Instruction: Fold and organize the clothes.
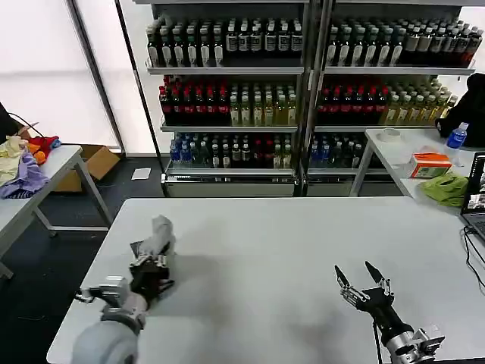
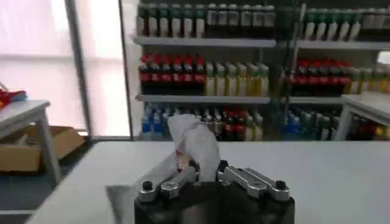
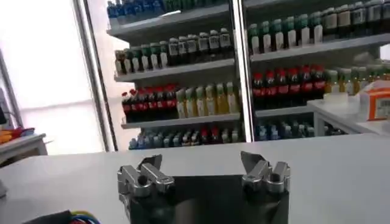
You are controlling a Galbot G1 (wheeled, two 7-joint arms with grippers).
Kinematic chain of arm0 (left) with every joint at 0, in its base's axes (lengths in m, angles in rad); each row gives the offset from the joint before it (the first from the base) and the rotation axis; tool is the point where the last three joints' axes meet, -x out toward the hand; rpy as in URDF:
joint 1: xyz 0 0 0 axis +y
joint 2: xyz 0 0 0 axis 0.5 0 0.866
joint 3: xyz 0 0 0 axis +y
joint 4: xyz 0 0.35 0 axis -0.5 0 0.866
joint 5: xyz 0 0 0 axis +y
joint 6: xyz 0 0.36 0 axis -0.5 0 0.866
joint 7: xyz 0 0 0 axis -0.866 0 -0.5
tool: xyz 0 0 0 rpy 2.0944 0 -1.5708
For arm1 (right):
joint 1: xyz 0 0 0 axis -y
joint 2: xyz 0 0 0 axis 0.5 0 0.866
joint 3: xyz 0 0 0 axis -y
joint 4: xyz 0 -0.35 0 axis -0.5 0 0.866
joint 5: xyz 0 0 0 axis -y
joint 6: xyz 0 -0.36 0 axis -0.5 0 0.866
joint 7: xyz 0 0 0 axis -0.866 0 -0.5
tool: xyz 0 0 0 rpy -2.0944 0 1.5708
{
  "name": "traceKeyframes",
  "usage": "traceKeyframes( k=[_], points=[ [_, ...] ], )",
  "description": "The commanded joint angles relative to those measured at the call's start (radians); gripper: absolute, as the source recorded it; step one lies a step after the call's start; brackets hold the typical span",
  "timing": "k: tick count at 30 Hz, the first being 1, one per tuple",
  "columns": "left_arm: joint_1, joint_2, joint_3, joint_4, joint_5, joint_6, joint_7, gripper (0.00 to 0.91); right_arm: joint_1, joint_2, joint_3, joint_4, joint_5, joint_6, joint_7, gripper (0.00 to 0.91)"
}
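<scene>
Here, left hand (image 1: 151, 262) opening on bunched grey shirt (image 1: 158, 233) (over the table (image 1: 288, 250)); right hand (image 1: 362, 282) spread, empty.

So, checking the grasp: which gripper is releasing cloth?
The left gripper, opening on a bunched light grey cloth; the right gripper is open and empty.

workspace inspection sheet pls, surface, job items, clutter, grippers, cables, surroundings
surface: white rectangular table, bare across the middle
job's things: one light grey bunched cotton garment, print not visible
clutter: nothing seen on the work table
grippers: left gripper opening on the garment near the table's left edge; right gripper open, fingers spread, above the table's near right part
cables: black cables at the right edge by a laptop
surroundings: shelves of bottled drinks; left side table with coloured fabrics; right side table with lime-green cloth
</scene>
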Motion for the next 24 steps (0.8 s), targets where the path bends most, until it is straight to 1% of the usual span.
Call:
traceKeyframes(
  k=[1,2,3,5,6,8,9,10,12,13,14,15,16,17,19,20,21,22,23,24],
  points=[
    [-0.252,-0.261,0.529,0.319,0.129,0.022,-0.084,0.907,-0.018,0.031,-0.016,0.016,-0.061,-0.025,0.020,0.907],
    [-0.252,-0.284,0.544,0.339,0.125,0.023,-0.088,0.907,-0.013,0.032,-0.025,0.015,-0.092,-0.033,0.029,0.907],
    [-0.249,-0.302,0.564,0.351,0.119,0.023,-0.092,0.907,-0.010,0.031,-0.030,0.015,-0.101,-0.042,0.033,0.907],
    [-0.244,-0.314,0.571,0.354,0.086,0.022,-0.097,0.907,0.009,0.023,-0.056,0.018,-0.108,-0.089,0.054,0.907],
    [-0.241,-0.313,0.568,0.342,0.051,0.021,-0.097,0.907,0.021,0.017,-0.071,0.021,-0.101,-0.123,0.069,0.907],
    [-0.236,-0.292,0.529,0.274,-0.108,0.020,-0.107,0.907,0.056,0.005,-0.109,0.022,-0.057,-0.170,0.103,0.907],
    [-0.235,-0.280,0.514,0.257,-0.140,0.020,-0.109,0.907,0.060,0.003,-0.116,0.023,-0.045,-0.186,0.110,0.907],
    [-0.230,-0.263,0.480,0.229,-0.162,0.020,-0.102,0.907,0.090,-0.001,-0.140,0.020,-0.002,-0.228,0.136,0.907],
    [-0.214,-0.219,0.410,0.138,-0.210,0.020,-0.095,0.907,0.135,-0.010,-0.192,0.013,0.057,-0.277,0.152,0.907],
    [-0.208,-0.205,0.386,0.112,-0.224,0.021,-0.092,0.907,0.144,-0.010,-0.202,0.011,0.060,-0.295,0.160,0.907],
    [-0.200,-0.185,0.316,0.072,-0.230,0.021,-0.081,0.907,0.192,-0.012,-0.252,0.000,0.101,-0.337,0.187,0.907],
    [-0.192,-0.163,0.279,0.053,-0.222,0.020,-0.068,0.907,0.198,-0.012,-0.259,-0.001,0.113,-0.341,0.194,0.907],
    [-0.187,-0.155,0.251,0.033,-0.218,0.020,-0.060,0.907,0.238,-0.010,-0.308,-0.013,0.156,-0.380,0.219,0.907],
    [-0.176,-0.124,0.201,0.006,-0.215,0.017,-0.047,0.907,0.279,-0.008,-0.362,-0.027,0.194,-0.398,0.243,0.907],
    [-0.158,-0.091,0.130,-0.022,-0.215,0.016,-0.031,0.907,0.327,-0.005,-0.426,-0.047,0.237,-0.423,0.261,0.907],
    [-0.141,-0.069,0.062,-0.035,-0.209,0.012,-0.012,0.907,0.358,-0.004,-0.460,-0.066,0.262,-0.442,0.280,0.907],
    [-0.135,-0.055,0.023,-0.047,-0.204,0.004,0.001,0.907,0.395,0.001,-0.506,-0.096,0.311,-0.459,0.313,0.907],
    [-0.122,-0.043,-0.004,-0.050,-0.194,-0.001,0.009,0.907,0.413,0.006,-0.533,-0.114,0.326,-0.470,0.322,0.907],
    [-0.107,-0.027,-0.059,-0.052,-0.162,-0.011,0.046,0.907,0.451,0.020,-0.579,-0.157,0.329,-0.482,0.328,0.907],
    [-0.096,-0.018,-0.093,-0.049,-0.141,-0.027,0.065,0.907,0.479,0.029,-0.615,-0.186,0.330,-0.481,0.334,0.907]
  ],
)
